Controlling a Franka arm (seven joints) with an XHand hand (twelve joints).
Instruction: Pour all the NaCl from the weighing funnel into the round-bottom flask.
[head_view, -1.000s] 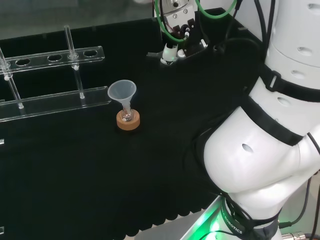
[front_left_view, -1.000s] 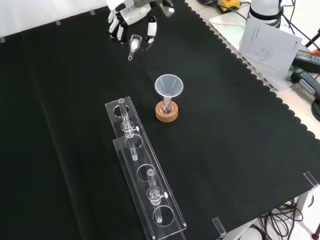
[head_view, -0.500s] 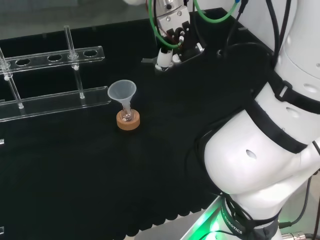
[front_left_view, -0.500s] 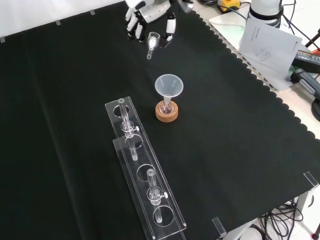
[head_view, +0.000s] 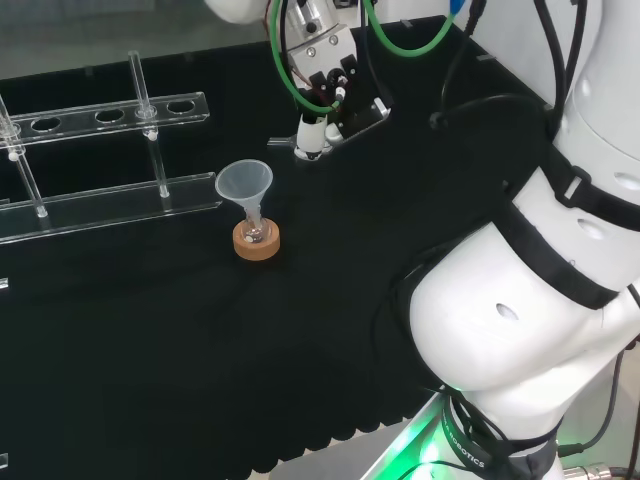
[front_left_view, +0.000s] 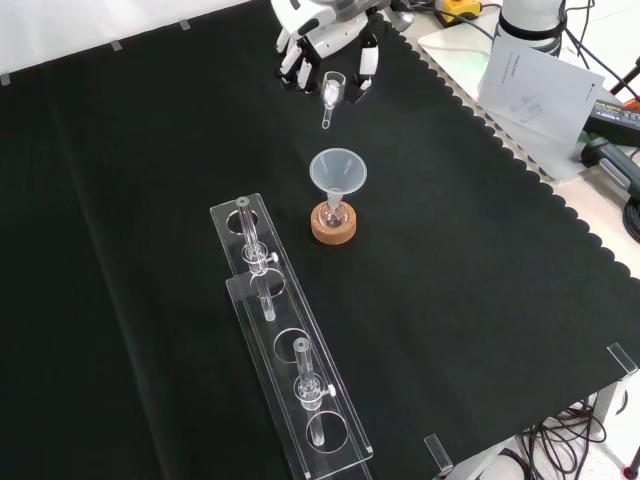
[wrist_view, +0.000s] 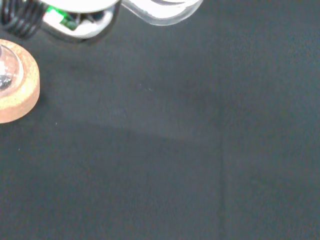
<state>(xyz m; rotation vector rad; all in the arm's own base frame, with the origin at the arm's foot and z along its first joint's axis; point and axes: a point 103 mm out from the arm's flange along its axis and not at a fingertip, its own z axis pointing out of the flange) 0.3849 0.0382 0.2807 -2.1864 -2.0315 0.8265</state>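
I've carried the weighing funnel (front_left_view: 329, 91), pinched in the hand (front_left_view: 325, 33), closer to the round-bottom flask (front_left_view: 334, 214). Not above its wide funnel (front_left_view: 337, 170) yet; no pour started.

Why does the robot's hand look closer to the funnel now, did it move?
Yes. In the front view the hand, holding the weighing funnel, has moved right, nearer the funnel on the cork-ringed flask.

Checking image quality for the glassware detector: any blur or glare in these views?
Wrist view: blurred white part of the hand at the edge, round cork ring stand reasonably clear. Front view: clear plastic funnel readable against the black cloth. Head view: green glow on the floor by the arm's base.
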